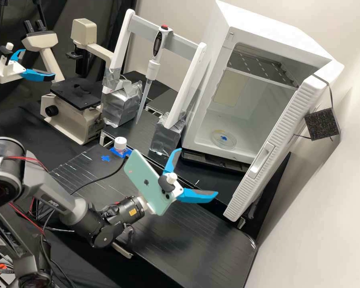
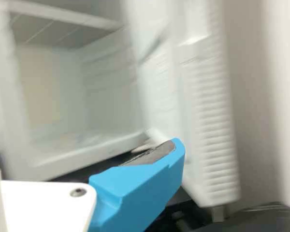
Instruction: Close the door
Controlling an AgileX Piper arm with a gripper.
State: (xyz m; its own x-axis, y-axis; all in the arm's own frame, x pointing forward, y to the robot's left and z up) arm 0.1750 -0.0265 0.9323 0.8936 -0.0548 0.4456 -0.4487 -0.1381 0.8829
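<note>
Ribbed white door, mint-green phone, white tool with blue fingers

A white, ribbed door with a recessed handle stands upright and wide open, swung outward from one side of a boxy white cabinet.

High view: well back, looking forward, down over black bench. Wrist view: close in, riding dark grey jointed arm, facing open white boxy fridge; both catch ribbed white door.
</note>
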